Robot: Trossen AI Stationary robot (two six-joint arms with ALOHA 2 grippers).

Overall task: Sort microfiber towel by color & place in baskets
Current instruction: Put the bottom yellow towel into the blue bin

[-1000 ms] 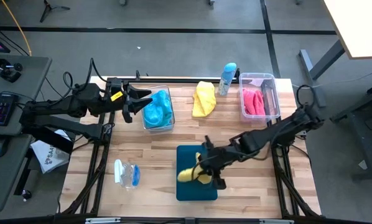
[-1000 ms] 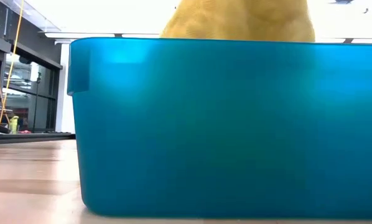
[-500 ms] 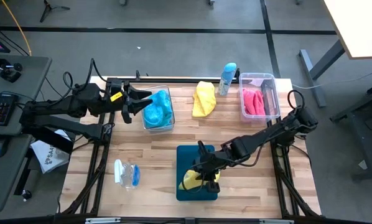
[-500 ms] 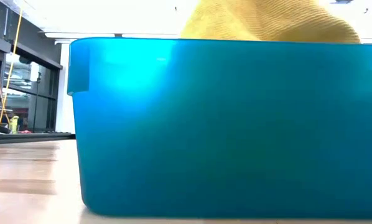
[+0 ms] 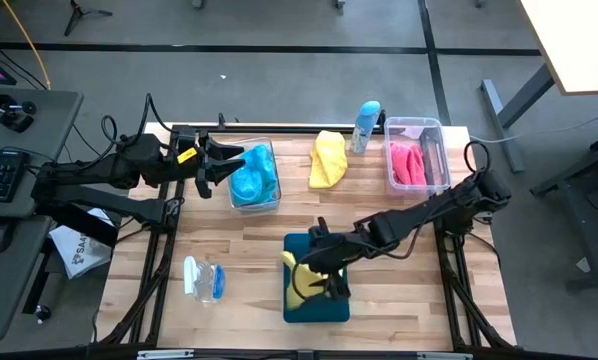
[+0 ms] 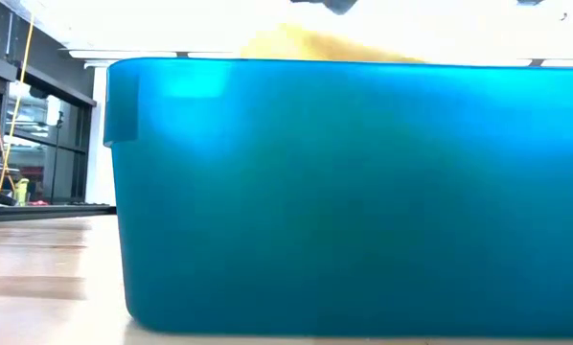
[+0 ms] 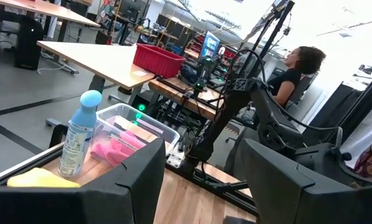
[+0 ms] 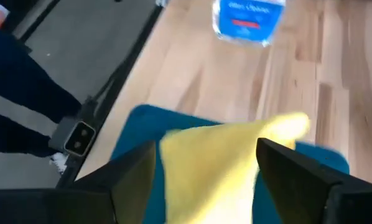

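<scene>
High view: right gripper (image 5: pixel 324 272) sits over the teal tray (image 5: pixel 315 309), fingers spread, nothing clamped; a yellow towel (image 5: pixel 301 285) lies loose in the tray just under and beside it. Left gripper (image 5: pixel 211 165) hangs right beside the clear bin (image 5: pixel 252 201) holding the blue towel (image 5: pixel 253 172), fingers apart, empty. Second yellow towel (image 5: pixel 328 158) is on the table, well apart from both grippers, next to a blue-capped bottle (image 5: pixel 366 124). Far bin (image 5: pixel 417 126) holds pink towels (image 5: pixel 407 163).

Low view: tray wall (image 6: pixel 344 192) fills the frame, a yellow hump (image 6: pixel 315 45) just tops the rim.

Left wrist view: own fingers (image 7: pixel 142 171) stand wide; bottle (image 7: pixel 76 136), pink-towel bin (image 7: pixel 153 129) and a sliver of yellow towel (image 7: pixel 33 180) ahead.

Right wrist view: yellow towel (image 8: pixel 220 158) between the open fingers (image 8: pixel 131 174), just let go, on the tray (image 8: pixel 139 118).

Towels look light, floppy, grippy, not fragile; likely best pinched at a raised fold near the middle so they bunch, not trail.
</scene>
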